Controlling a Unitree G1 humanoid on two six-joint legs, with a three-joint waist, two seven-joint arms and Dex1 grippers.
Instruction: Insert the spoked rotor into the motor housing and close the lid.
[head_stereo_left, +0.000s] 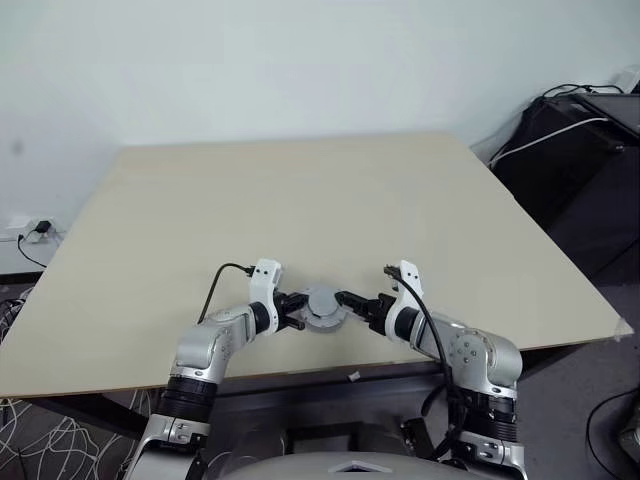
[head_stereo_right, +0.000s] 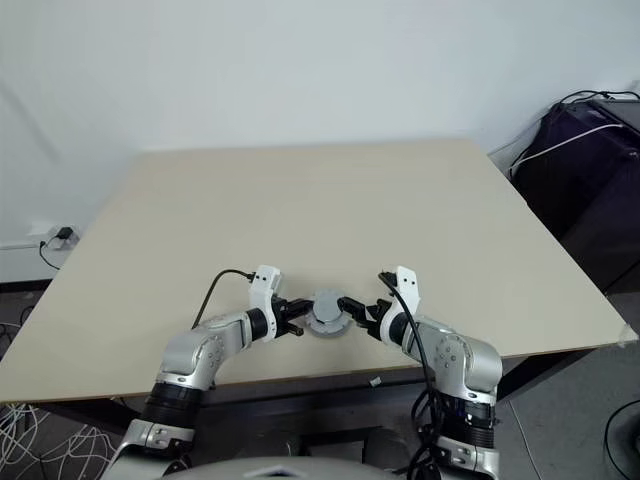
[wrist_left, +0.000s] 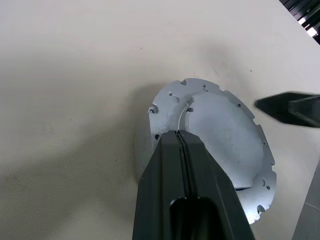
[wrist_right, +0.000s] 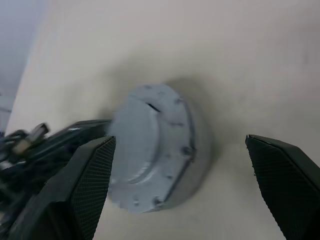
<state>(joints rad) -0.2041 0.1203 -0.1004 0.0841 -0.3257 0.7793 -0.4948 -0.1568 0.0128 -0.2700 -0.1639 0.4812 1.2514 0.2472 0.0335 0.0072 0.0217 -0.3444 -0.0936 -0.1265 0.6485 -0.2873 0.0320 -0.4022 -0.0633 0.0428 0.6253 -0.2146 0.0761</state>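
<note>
Here the lid (head_stereo_left: 322, 304) caps the assembly on the desk (head_stereo_left: 330, 200); left gripper (wrist_left: 182, 142), jaws closed, rests on it, while the right gripper (wrist_right: 182, 172), jaws wide, should straddle the lid squarely before closing.

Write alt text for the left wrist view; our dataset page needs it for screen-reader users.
A round silvery-grey lid with a notched rim lies on a beige table. The left gripper, jaws shut, rests over its near edge, and a dark fingertip of the right gripper reaches in from the far side.
</note>
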